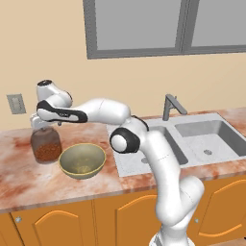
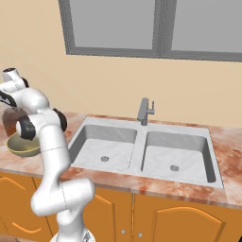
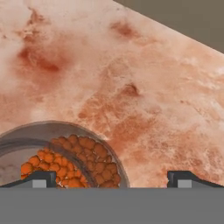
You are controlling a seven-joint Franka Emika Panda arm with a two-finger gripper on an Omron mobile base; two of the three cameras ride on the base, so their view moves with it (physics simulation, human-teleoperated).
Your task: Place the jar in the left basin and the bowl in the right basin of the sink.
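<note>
The gripper (image 3: 112,178) has its jaws spread wide, holding nothing: in the hand view the two dark fingertips (image 3: 39,178) stand far apart at the bottom, one over the mouth of the jar (image 3: 65,159), the other over bare counter (image 3: 144,87). The jar sits off-centre under the hand, its round glass rim and reddish-brown granules showing toward the one fingertip, with mottled reddish stone open on the rest of that side. In the left base view the hand hangs just above the jar (image 1: 46,144), which stands upright on the counter well left of the sink (image 1: 192,139). The bowl (image 1: 82,160) sits just beside the jar, toward the front edge of the counter, upright; whether the two touch cannot be told. Between the bowl and the sink rim lies a stretch of bare stone, partly crossed by the arm's elbow. In the right base view the left basin (image 2: 106,146) and the right basin (image 2: 176,153) both lie open, split by the divider, with the faucet (image 2: 145,111) upright behind them by the wall and the bowl (image 2: 22,146) half hidden behind the arm.
</note>
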